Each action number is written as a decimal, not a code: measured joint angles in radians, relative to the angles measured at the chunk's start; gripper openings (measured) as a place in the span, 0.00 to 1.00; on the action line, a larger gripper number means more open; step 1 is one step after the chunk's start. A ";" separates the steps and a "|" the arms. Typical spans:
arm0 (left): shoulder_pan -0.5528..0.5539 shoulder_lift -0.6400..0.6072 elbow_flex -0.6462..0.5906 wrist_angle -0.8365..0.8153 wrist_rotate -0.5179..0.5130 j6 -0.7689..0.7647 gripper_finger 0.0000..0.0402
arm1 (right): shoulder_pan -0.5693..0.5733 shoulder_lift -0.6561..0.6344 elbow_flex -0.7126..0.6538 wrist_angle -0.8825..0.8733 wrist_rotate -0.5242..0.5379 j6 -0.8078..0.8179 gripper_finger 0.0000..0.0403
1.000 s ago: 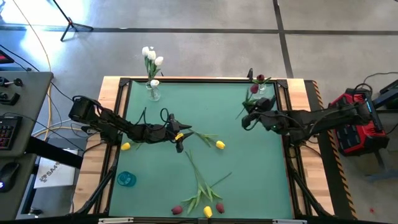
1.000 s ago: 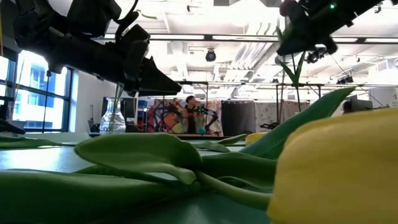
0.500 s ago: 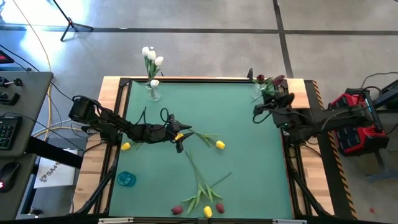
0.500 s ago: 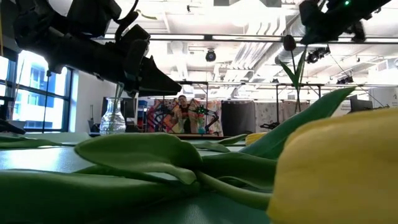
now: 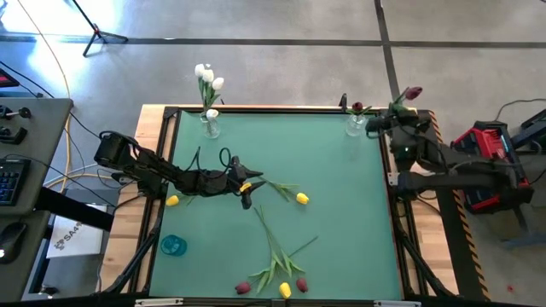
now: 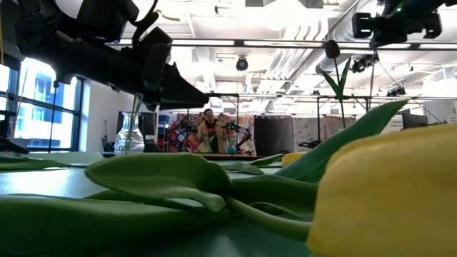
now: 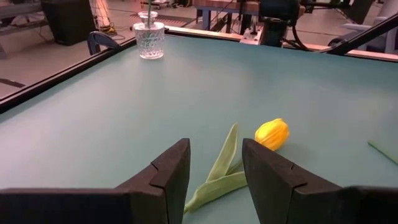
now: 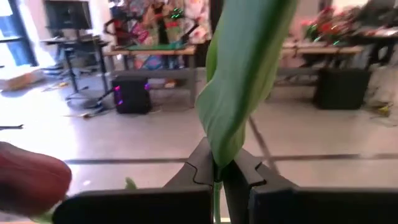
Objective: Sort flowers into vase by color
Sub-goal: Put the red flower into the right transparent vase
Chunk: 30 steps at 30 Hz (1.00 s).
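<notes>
Near edge of green tabletop (image 5: 341,222): loose bunch of flowers (image 5: 277,264), two dark red heads and one yellow, stems fanned toward the centre; blue cup (image 5: 173,246) near the left edge. Mid-table: left gripper (image 5: 246,189) low over the mat, fingers (image 7: 168,171) spread apart, holding nothing; a green leaf runs between them and the yellow tulip (image 7: 272,134) lies just beyond the tips, not touched; another yellow head (image 5: 172,200) lies beside the left arm. Far left corner: glass vase (image 5: 210,124) with white tulips (image 5: 207,77). Far right corner: second glass vase (image 5: 355,125) holding one dark red tulip (image 5: 357,107). Right gripper (image 5: 394,118) just beside that vase at the table's far right corner, fingers (image 8: 200,168) pressed together, pinching the stem of a dark red flower (image 5: 412,92); head sticks out past the table edge, leaf upright above the fingers.
</notes>
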 joint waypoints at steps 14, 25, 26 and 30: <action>0.027 0.000 0.000 0.006 -0.002 0.010 0.33 | -0.432 0.140 0.000 0.125 -0.591 -0.030 0.00; 0.027 0.001 0.000 -0.011 0.011 0.011 0.33 | -0.521 0.219 0.000 0.127 -0.747 -0.018 0.14; 0.027 0.001 0.000 -0.015 0.014 0.011 0.33 | -0.521 0.219 0.000 0.127 -0.754 -0.016 0.18; 0.027 0.001 0.000 -0.036 0.022 0.010 0.33 | -0.521 0.209 0.000 0.124 -0.758 0.019 0.33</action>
